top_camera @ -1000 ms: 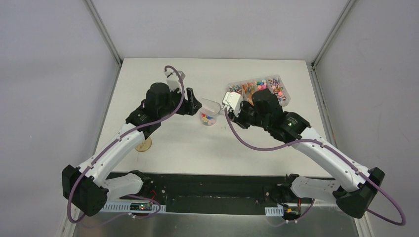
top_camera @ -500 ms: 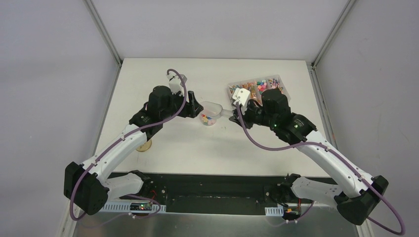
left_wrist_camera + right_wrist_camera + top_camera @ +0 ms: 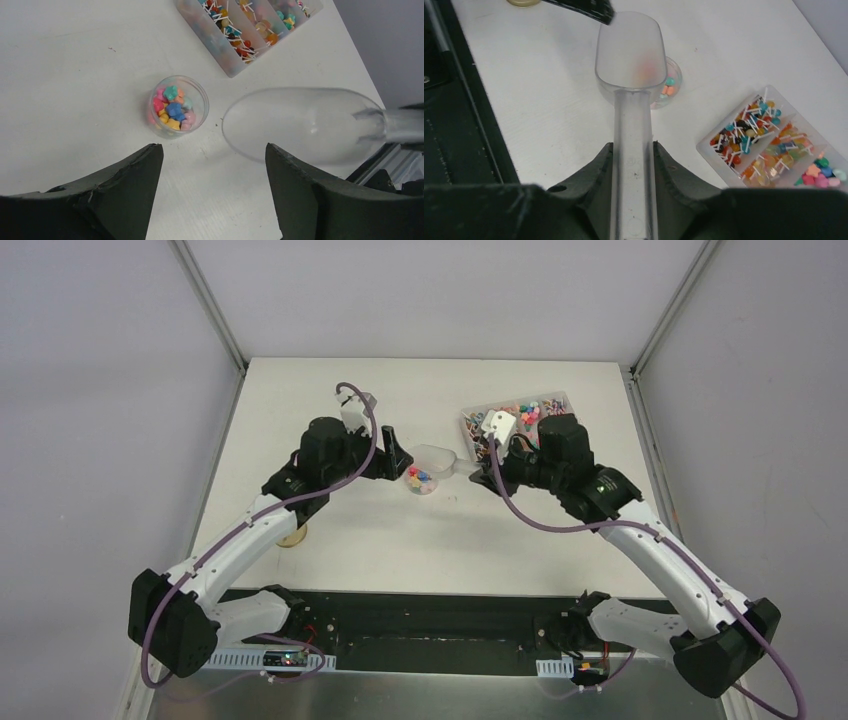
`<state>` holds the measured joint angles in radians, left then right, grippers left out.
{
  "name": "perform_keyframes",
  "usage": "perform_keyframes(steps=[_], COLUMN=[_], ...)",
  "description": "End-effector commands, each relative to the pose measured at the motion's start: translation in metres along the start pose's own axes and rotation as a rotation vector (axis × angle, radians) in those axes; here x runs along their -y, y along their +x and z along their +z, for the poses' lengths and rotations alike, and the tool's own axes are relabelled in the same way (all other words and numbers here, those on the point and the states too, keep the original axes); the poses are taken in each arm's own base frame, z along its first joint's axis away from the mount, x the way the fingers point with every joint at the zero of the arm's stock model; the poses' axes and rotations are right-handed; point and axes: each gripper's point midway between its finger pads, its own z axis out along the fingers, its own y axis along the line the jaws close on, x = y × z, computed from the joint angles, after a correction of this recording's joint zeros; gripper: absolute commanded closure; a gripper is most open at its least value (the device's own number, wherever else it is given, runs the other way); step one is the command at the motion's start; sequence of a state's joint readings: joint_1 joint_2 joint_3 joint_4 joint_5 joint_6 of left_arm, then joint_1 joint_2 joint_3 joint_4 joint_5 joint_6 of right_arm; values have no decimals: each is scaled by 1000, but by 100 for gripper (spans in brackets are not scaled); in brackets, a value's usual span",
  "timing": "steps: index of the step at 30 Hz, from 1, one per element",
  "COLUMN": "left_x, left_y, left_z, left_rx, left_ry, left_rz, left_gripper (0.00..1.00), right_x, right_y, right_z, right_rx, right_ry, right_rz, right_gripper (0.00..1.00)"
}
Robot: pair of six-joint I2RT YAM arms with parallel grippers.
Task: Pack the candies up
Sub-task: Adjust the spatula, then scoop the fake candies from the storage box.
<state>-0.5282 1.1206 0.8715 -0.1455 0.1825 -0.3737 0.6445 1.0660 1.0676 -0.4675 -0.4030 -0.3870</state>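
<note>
A small clear jar [image 3: 420, 480] holds multicoloured candies [image 3: 172, 107] and stands on the white table; it also shows in the right wrist view [image 3: 669, 82]. My right gripper [image 3: 633, 155] is shut on the handle of a clear plastic scoop [image 3: 630, 50]. The scoop bowl [image 3: 437, 456] hovers just above and beside the jar and looks empty [image 3: 300, 125]. My left gripper [image 3: 212, 165] is open and empty, just left of the jar [image 3: 393, 455].
A clear divided tray [image 3: 568, 400] with candies and stick sweets sits at the back right [image 3: 230, 65] [image 3: 704, 145]. A round wooden disc lid [image 3: 291, 534] lies at the front left. A left finger [image 3: 584, 7] is close to the scoop's tip.
The right arm has turned its gripper a little and the scoop is still held close to the jar. The left gripper has hardly moved.
</note>
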Motion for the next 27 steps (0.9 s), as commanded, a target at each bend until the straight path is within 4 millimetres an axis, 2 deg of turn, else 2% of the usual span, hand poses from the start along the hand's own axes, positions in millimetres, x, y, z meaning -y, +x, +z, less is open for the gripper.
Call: perform_keyframes(steps=[1, 9, 14, 19, 27], left_x=[-2, 0, -10, -18, -26], left_y=[-11, -24, -19, -14, -5], left_z=[-16, -36, -42, -44, -42], left_rx=[47, 107, 112, 108, 85], left_ry=[-23, -27, -68, -101, -121], left_rz=[60, 138, 179, 199, 224], left_gripper=[20, 10, 2, 1, 1], right_x=[63, 136, 173, 196, 214], right_y=[-15, 42, 70, 93, 116], right_z=[-17, -49, -66, -77, -76], right_rx=[6, -330, -529, -709, -847], right_ry=[213, 462, 592, 681, 739], right_rz=[-3, 131, 185, 215, 228], right_gripper=[100, 100, 100, 100, 100])
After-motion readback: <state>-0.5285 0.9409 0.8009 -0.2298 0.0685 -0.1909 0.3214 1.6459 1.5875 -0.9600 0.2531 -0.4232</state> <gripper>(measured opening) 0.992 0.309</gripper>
